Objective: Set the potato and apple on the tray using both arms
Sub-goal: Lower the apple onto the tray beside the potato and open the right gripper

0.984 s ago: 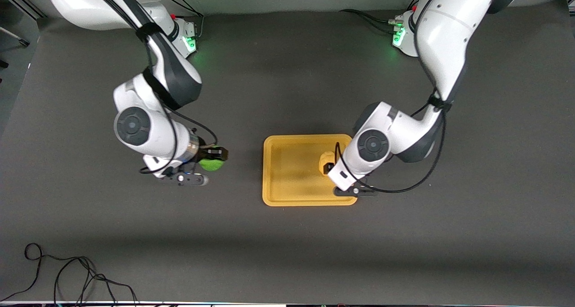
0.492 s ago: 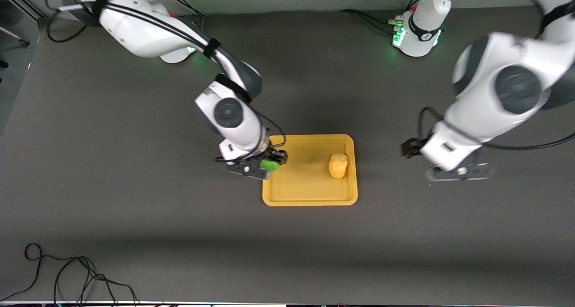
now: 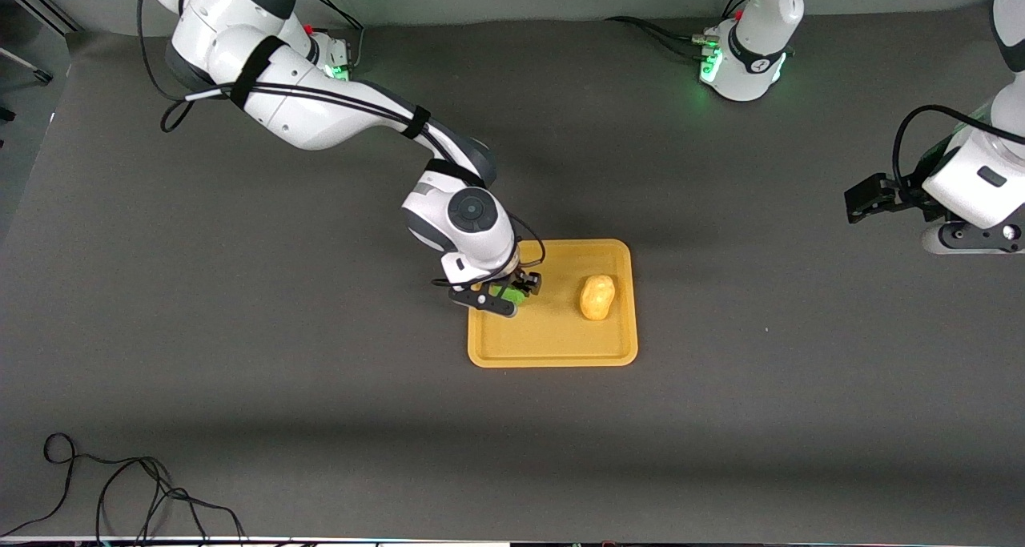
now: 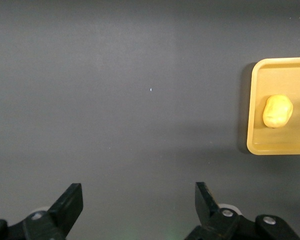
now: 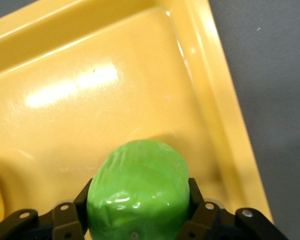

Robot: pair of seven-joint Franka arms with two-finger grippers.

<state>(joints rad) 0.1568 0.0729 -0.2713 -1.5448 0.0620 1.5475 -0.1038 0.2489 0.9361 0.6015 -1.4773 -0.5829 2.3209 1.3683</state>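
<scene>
Currently the table point(image 3: 240, 355) carries the tray point(image 3: 552, 347) near its middle; the right arm reaches from its base to the tray's end toward the right arm, its right pincer point(image 3: 506, 291) clamped on the apple point(image 5: 137, 192) low over the tray floor, close to the rim; the left arm waits at its own end of the table, the left pincer point(image 4: 139, 207) over bare table with fingers apart and holding nothing; the potato point(image 3: 597, 296) lies on the tray, at the end toward the left arm, well apart from the apple.
</scene>
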